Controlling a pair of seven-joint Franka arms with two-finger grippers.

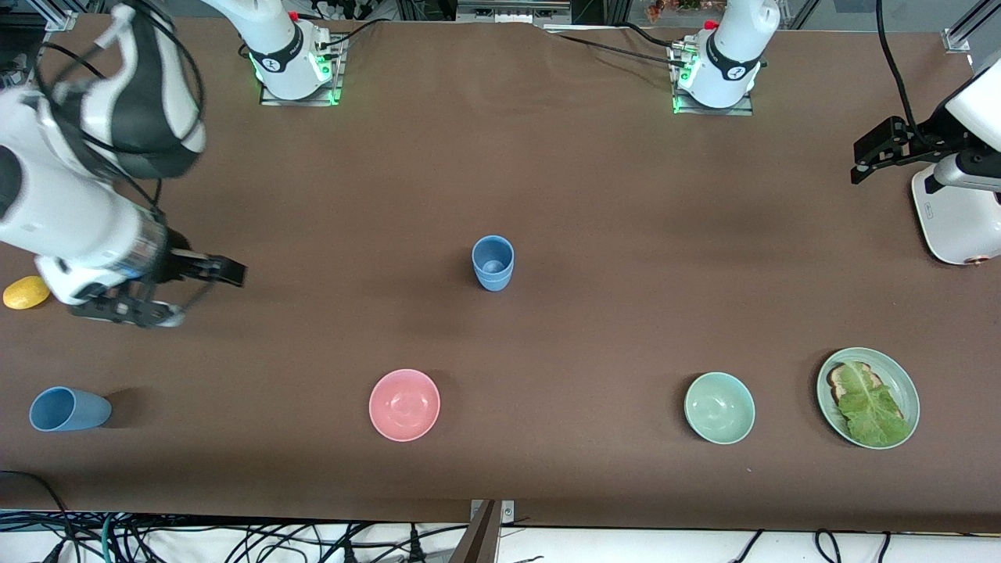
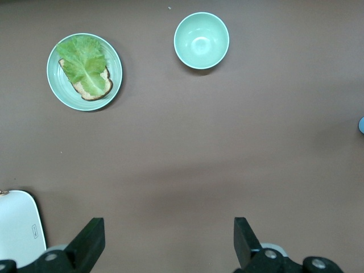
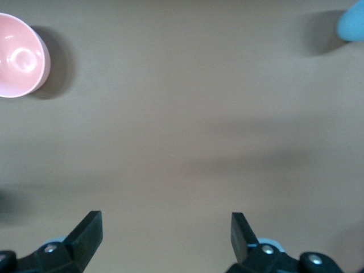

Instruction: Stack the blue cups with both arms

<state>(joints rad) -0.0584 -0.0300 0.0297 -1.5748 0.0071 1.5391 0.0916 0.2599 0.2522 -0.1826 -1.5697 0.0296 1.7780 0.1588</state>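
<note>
Mid-tabletop (image 1: 594, 195): one blue cup (image 1: 493, 263) upright. Near the front-camera edge, at the right arm's corner: second blue cup (image 1: 69, 409) lying on its side. Right hand (image 1: 205, 291) over that end, wide open, empty. Left hand (image 1: 880, 148) likewise at its own end, open, holding nothing.

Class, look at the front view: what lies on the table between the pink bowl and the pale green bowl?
Nothing: between the pink bowl and the pale green bowl only bare brown table shows, in the front view.

One cup (image 1: 493, 263) stands mid-table; another (image 1: 69, 409) lies at the right arm's end.
</note>
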